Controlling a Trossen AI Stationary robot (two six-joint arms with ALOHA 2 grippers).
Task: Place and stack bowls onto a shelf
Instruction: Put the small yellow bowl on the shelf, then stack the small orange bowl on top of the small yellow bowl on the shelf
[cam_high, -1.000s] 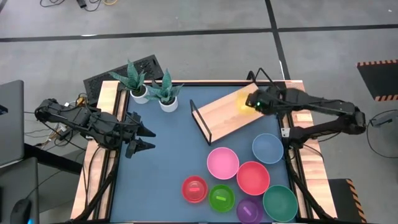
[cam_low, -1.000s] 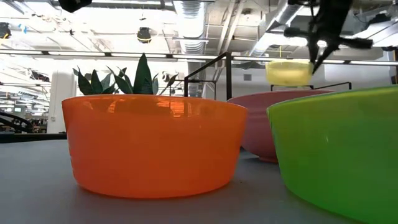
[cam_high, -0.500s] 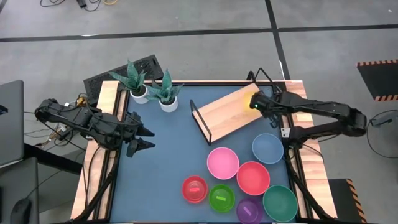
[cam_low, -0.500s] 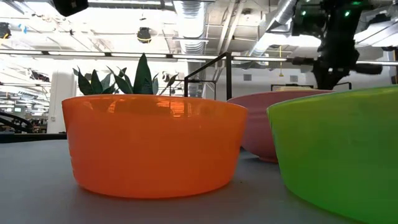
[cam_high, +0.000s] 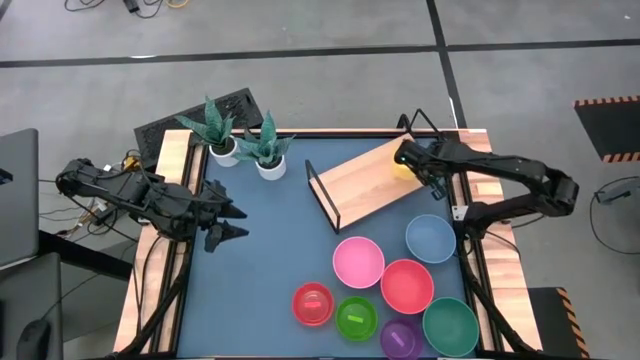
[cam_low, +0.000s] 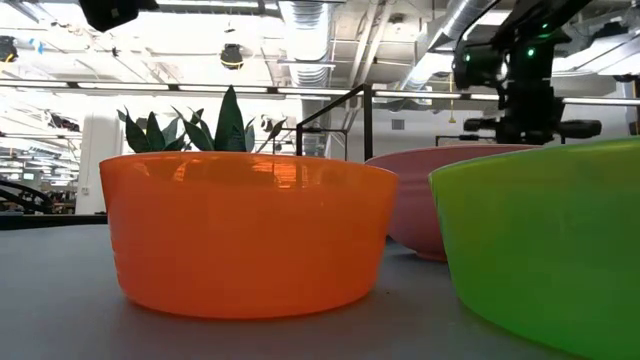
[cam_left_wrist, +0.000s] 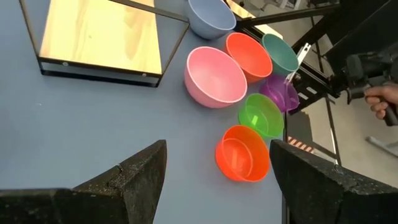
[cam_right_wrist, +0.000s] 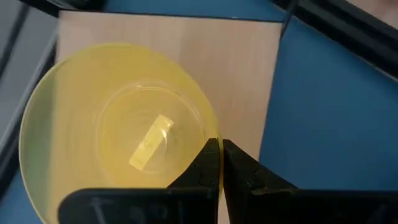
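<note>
The shelf (cam_high: 360, 180), a light-wood board on a black wire frame, stands slanted at the table's far right. My right gripper (cam_high: 408, 160) is over its far right end, shut on the small yellow bowl (cam_right_wrist: 112, 143), which sits upright over the board (cam_right_wrist: 249, 74). In the low view the gripper (cam_low: 525, 115) shows, but the pink bowl (cam_low: 440, 200) hides the yellow one. My left gripper (cam_high: 232, 222) waits open and empty at the table's left side. My right gripper pinches the yellow bowl's rim (cam_right_wrist: 210, 134), one finger inside the bowl and one outside. The fingers come from above, pointing down. The bowl is upright over the shelf board; whether its bottom rests on the board I cannot tell.
At the near right lie the pink (cam_high: 358, 262), blue (cam_high: 431, 238), coral-red (cam_high: 407, 285), dark green (cam_high: 450, 326), red (cam_high: 312, 304), lime green (cam_high: 355, 318) and purple (cam_high: 402, 338) bowls. Two potted plants (cam_high: 245, 145) stand at the far left. A person's hand (cam_left_wrist: 380, 99) shows beyond the table.
My right gripper has gone down toward the shelf board with the yellow bowl. The bowl, hanging clear above the shelf a second ago, has sunk out of sight behind the pink bowl in the low view.
</note>
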